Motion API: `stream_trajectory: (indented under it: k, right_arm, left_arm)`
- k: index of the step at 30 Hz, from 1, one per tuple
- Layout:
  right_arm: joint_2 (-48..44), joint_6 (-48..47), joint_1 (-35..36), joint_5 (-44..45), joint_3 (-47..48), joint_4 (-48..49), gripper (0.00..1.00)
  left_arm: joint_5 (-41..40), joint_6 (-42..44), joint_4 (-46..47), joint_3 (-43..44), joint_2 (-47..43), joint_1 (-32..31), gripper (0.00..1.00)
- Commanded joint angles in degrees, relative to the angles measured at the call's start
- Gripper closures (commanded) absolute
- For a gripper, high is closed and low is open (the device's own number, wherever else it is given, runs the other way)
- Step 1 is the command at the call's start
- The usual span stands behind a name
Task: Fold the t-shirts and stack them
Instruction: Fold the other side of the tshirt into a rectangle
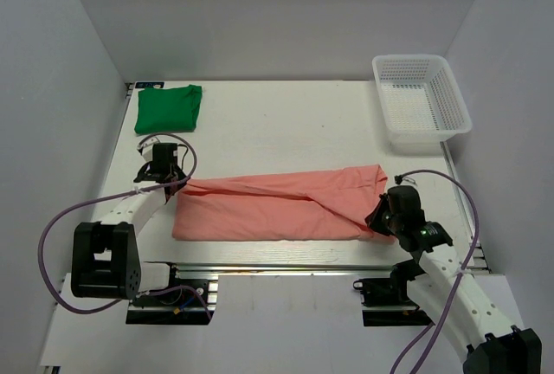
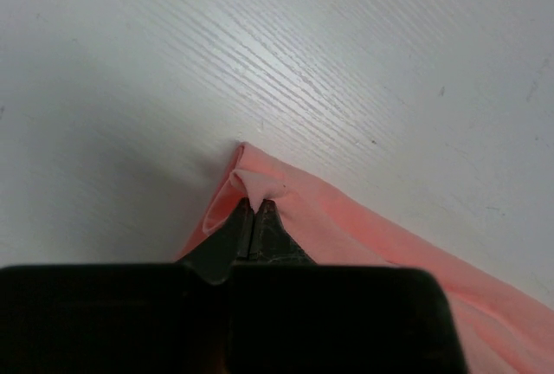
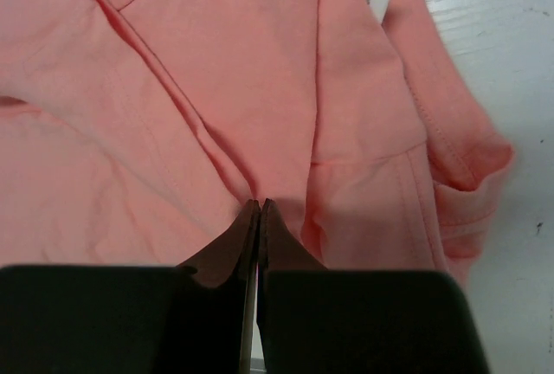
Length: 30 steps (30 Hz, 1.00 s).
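The salmon-pink t-shirt (image 1: 277, 205) lies folded lengthwise as a long band across the near middle of the table. My left gripper (image 1: 164, 177) is shut on its far-left corner; the left wrist view shows the cloth (image 2: 346, 227) pinched between the fingertips (image 2: 256, 203). My right gripper (image 1: 381, 216) is shut on a fold at the shirt's right end; the right wrist view shows the shirt (image 3: 216, 88) filling the frame with the fingertips (image 3: 260, 203) closed on a crease. The bright green t-shirt (image 1: 168, 108) lies folded in a small rectangle at the far left.
A white plastic mesh basket (image 1: 421, 101) stands at the far right corner. White walls enclose the table on the left, back and right. A metal rail (image 1: 277, 267) runs along the near edge between the arm bases.
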Motion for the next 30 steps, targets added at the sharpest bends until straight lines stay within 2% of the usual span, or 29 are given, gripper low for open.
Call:
stream_trajectory:
  k: [1,4,7,8,9,10,11,12,13,14,15,16,17,20,22,24,25,27,28,30]
  right_arm:
    - [-1.22,3.4,-0.14,1.96,0.38,-1.47,1.0]
    - [-1.84,8.2,-0.31,4.08,1.0,-3.93,1.0]
    - [-2.81,12.95,-0.22,7.15,1.35,-7.28,1.0]
    - [-3.42,14.11,-0.4,8.64,1.78,-9.8,1.0]
    - [-3.25,15.43,-0.31,9.18,1.96,-10.7,0.9]
    - [-3.51,17.53,-0.4,9.88,2.66,-12.27,0.76]
    - [-4.03,19.2,-0.4,10.58,2.93,-13.33,0.6]
    - [-4.47,20.35,-0.4,10.76,3.37,-14.22,0.46]
    - [-4.65,21.06,-0.22,11.11,3.72,-14.92,0.34]
    - [-5.09,22.37,-0.31,11.72,5.2,-15.71,0.29]
    - [-5.88,22.47,-0.4,12.08,5.48,-16.07,0.22]
    - [-6.41,22.21,-0.31,12.34,5.83,-15.98,0.12]
    - [-6.5,20.73,-0.22,12.35,6.79,-15.98,0.1]
    - [-6.77,16.69,-0.22,12.08,7.94,-12.48,0.1]
    - [-5.98,14.05,-0.31,9.02,8.38,-8.35,0.1]
    - [-4.32,7.48,-0.22,4.46,8.64,-3.61,0.1]
    - [-2.04,4.57,-0.22,0.61,8.99,1.2,0.1]
    - [1.92,1.31,0.04,-7.12,9.08,3.87,0.1]
    - [3.33,1.11,0.04,-9.95,8.74,7.8,0.1]
    - [8.08,0.5,0.3,-12.78,8.47,10.81,0.1]
  left_arm:
    - [-3.59,-2.15,-3.23,2.69,-1.3,0.44,1.0]
    - [-3.59,-2.15,-2.09,0.5,-3.06,0.44,1.0]
    - [-3.59,-2.85,-1.3,-0.21,-3.07,0.44,0.95]
    - [-4.11,-2.86,-3.21,0.4,-3.07,0.44,0.75]
    - [-4.73,-2.86,-4.36,1.02,-2.54,0.44,0.7]
    - [-5.6,-4.6,-5.94,1.72,-2.54,0.44,0.67]
    - [-7.79,-5.57,-9.35,3.29,-2.54,0.44,0.51]
    - [-9.2,-6.62,-11.39,4.0,-2.02,0.44,0.45]
    - [-10.87,-10.72,-13.84,5.84,-2.01,0.44,0.43]
    - [-14.54,-13.29,-16.65,6.9,-2.01,0.44,0.39]
    - [-15.62,-14.88,-21.47,7.96,-2.01,0.44,0.27]
    - [-16.24,-14.9,-22.64,9.97,-2.01,0.44,0.21]
    - [-16.25,-14.9,-23.61,10.86,-2.01,0.44,0.14]
    - [-12.75,-14.9,-25.12,13.67,-1.48,0.44,0.06]
    - [-11.24,-14.9,-25.12,15.51,-1.48,0.44,0.05]
    - [-9.14,-11.13,-23.99,16.05,-1.48,-0.26,0.02]
    - [-5.04,-8.77,-20.84,16.66,-2.01,-0.27,0.02]
    - [1.12,-2.02,-16.44,15.45,-2.01,-0.79,0.0]
    - [8.46,0.2,-10.59,14.48,-2.01,-0.79,0.0]
    - [15.01,3.81,-5.89,12.11,-0.71,-0.79,0.0]
